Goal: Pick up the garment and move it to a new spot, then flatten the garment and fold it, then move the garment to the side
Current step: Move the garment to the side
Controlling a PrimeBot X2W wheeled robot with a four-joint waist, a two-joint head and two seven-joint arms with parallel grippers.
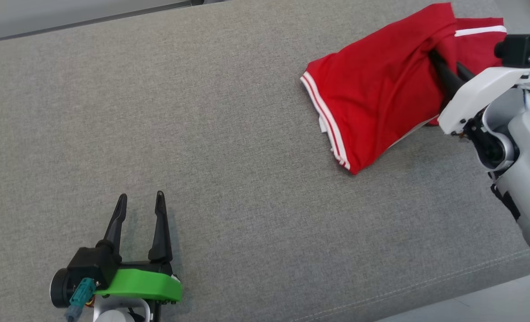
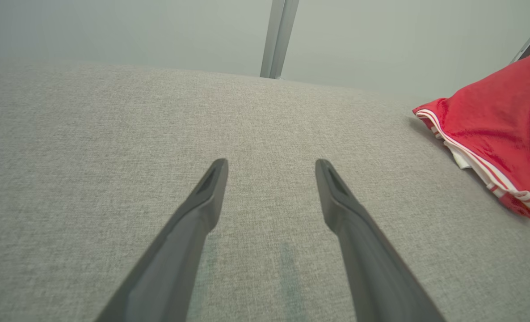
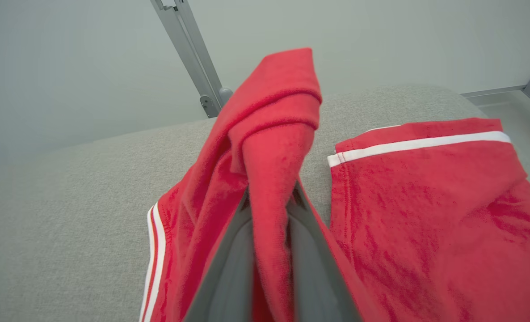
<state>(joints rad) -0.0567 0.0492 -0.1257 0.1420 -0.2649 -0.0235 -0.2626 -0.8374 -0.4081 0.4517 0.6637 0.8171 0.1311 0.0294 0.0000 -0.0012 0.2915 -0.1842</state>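
Head view: the red garment (image 1: 372,103) is bunched at the far right of the grey cushion (image 1: 202,112), a fold clamped by the right gripper (image 1: 446,62) — judged ready for lifting. The left gripper (image 1: 140,197) is held clear, fingers apart. Left wrist view: bare weave is seen beneath. Right wrist view: a pale wall (image 3: 68,67) and metal post (image 3: 189,49) are seen behind.

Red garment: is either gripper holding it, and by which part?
Right gripper pinches a bunched fold of the red garment; left gripper is open, empty.
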